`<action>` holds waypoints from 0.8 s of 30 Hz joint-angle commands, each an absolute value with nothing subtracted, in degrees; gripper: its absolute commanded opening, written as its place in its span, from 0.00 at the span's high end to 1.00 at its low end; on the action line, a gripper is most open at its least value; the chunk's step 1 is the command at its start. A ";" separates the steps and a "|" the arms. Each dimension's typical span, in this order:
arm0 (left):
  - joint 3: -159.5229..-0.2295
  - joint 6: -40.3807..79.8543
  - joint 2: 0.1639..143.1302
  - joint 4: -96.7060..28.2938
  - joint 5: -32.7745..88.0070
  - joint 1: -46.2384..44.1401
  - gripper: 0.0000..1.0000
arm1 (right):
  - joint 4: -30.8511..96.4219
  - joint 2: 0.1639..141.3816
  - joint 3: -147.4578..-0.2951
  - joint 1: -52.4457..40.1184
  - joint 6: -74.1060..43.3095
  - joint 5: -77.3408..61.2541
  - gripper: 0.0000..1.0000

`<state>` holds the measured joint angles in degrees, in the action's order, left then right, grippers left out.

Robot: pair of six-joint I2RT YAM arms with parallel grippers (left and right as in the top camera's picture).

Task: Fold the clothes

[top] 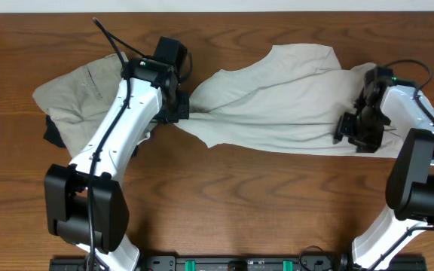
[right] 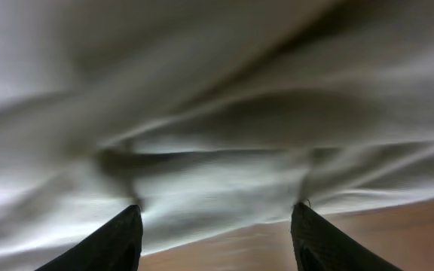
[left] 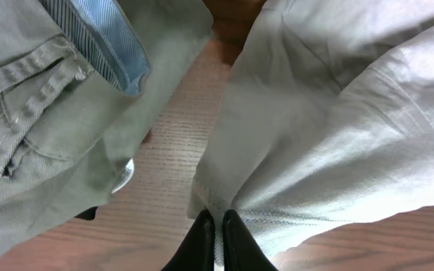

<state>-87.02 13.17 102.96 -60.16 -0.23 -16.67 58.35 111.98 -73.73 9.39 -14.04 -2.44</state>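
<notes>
**While my left gripper [top: 181, 105] pinches the cream-white garment [top: 277, 105], my right gripper [top: 356, 128] stands open**

When I look from the left side of the counter [top: 239, 203], I see first the khaki-tan garment [top: 74, 86]. It lies crumpled near the far left corner, and my white left arm [top: 119, 128] crosses over its right part. Something dark [top: 51, 134] shows under its lower left edge; I cannot tell what it is. In the left wrist view this garment fills the left side, with stitched seams and a striped blue lining [left: 100, 38] turned outward at the top. In that view a strip of bare wood shows between the two garments.

Next comes the left gripper. Its two dark fingers are pressed almost together, and the hem at the left end of the cream-white garment is caught between them. The cloth is gathered into folds that run toward this point.

The cream-white garment itself lies across the middle and the right of the counter, thin and wrinkled. Its far edge rises to a corner toward the back.

At the right end of this garment, over its lower edge, is the right gripper. In the right wrist view its fingers [right: 123, 237] stand well apart with nothing between them. Beyond the tips I see only blurred pale cloth and a little wood at the lower right. Whether the tips touch the cloth, I cannot tell.
</notes>
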 commanded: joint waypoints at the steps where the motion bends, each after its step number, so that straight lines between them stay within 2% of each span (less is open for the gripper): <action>1: -87.31 11.35 103.28 -60.66 -1.13 -16.40 0.93 | 56.25 110.50 -71.90 10.13 -16.29 2.66 0.44; 6: -87.31 11.38 103.28 -60.60 -1.13 -16.40 0.93 | 49.36 110.50 -66.96 9.93 -17.15 2.98 0.78; 12: -87.31 11.35 103.28 -60.90 -1.13 -16.40 0.93 | 45.80 110.48 -58.87 7.70 -18.63 0.23 0.97; 19: -87.31 11.35 103.28 -60.77 -1.13 -16.40 0.93 | 51.35 109.32 -56.88 0.51 -15.51 -6.83 0.99; 24: -87.31 11.35 103.28 -60.84 -1.13 -16.40 0.93 | 52.77 103.46 -56.88 -6.46 -12.32 -8.60 0.98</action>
